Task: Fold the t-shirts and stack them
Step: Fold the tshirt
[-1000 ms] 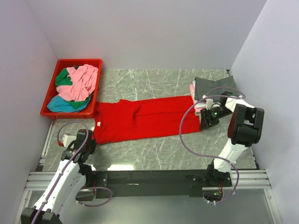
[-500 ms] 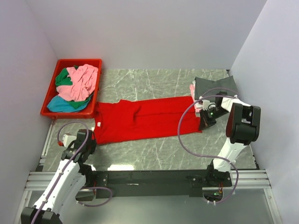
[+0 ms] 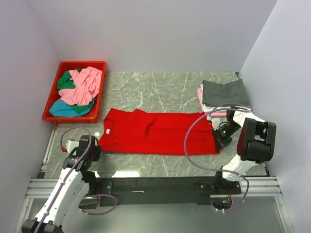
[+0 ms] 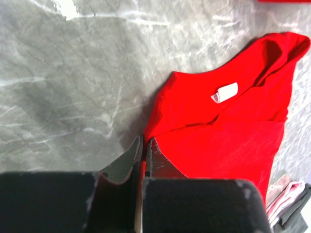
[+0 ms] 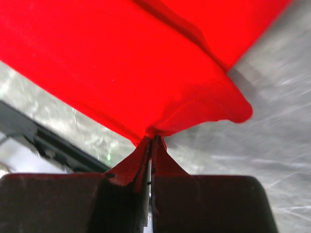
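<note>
You are working over a grey marbled tabletop, boxed in by plain pale walls, with a black mounting beam running along the near edge behind both grippers. Your left gripper is squeezing its jaws fully together on the near edge of the red t-shirt, not far from the white neck tag. Your right gripper is likewise pinching tight, with a bunched corner of the hem caught at its fingertips. The shirt is lying flat on the table, stretched out between the two grippers. Just beyond the right gripper a folded dark grey tee is sitting on top of a folded pink tee. Well beyond the left gripper a red plastic bin is holding a crumpled pink shirt, a green shirt and a teal shirt.
</note>
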{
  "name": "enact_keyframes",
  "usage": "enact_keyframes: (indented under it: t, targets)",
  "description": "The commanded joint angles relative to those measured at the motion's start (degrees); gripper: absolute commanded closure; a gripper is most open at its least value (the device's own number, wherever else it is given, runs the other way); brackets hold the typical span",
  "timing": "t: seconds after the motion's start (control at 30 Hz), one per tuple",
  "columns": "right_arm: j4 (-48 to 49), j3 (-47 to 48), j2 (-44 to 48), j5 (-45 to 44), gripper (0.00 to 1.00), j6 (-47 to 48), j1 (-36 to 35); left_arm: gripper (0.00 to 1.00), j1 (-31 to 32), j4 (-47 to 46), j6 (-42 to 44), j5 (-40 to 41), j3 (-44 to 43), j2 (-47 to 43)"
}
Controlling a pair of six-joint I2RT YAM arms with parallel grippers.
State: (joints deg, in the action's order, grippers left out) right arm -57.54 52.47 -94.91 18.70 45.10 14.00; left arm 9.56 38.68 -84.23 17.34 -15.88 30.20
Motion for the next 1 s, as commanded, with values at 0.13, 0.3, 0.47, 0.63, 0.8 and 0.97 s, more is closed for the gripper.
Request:
enact_keyframes:
  t: [0.13, 0.3, 0.47, 0.63, 0.8, 0.97]
  targets:
    - [-8.29, -0.18, 6.92, -1.91, 0.62, 8.77, 2.17, 1.0, -0.25, 4.48, 2.4, -3.0, -6.26, -2.42]
    - [-12.41, 6.57, 9.75, 3.26, 0.45, 10.7, 4.45, 0.56, -0.33, 6.59, 7.75, -2.84, -13.82, -6.46]
    - [-13.83, 11.16, 8.96, 12.4, 0.42, 12.64, 4.99, 0.3, -0.25, -3.15, 19.6, -6.78, -17.34, -8.76]
    - [-11.99, 11.52, 7.46, 25.41, 0.42, 12.21, 4.55, 0.29, -0.25, -17.37, 20.59, -15.13, -18.74, 12.43]
    - [-3.22, 7.92, 11.23, 29.28, 0.42, 5.63, 4.02, 0.37, 1.06, -14.98, 13.32, -7.98, -36.96, 44.6]
    - [0.49, 5.11, 13.26, 29.64, 0.42, 3.33, 4.02, 0.37, 4.32, -0.98, 10.31, 0.49, -54.24, 62.86]
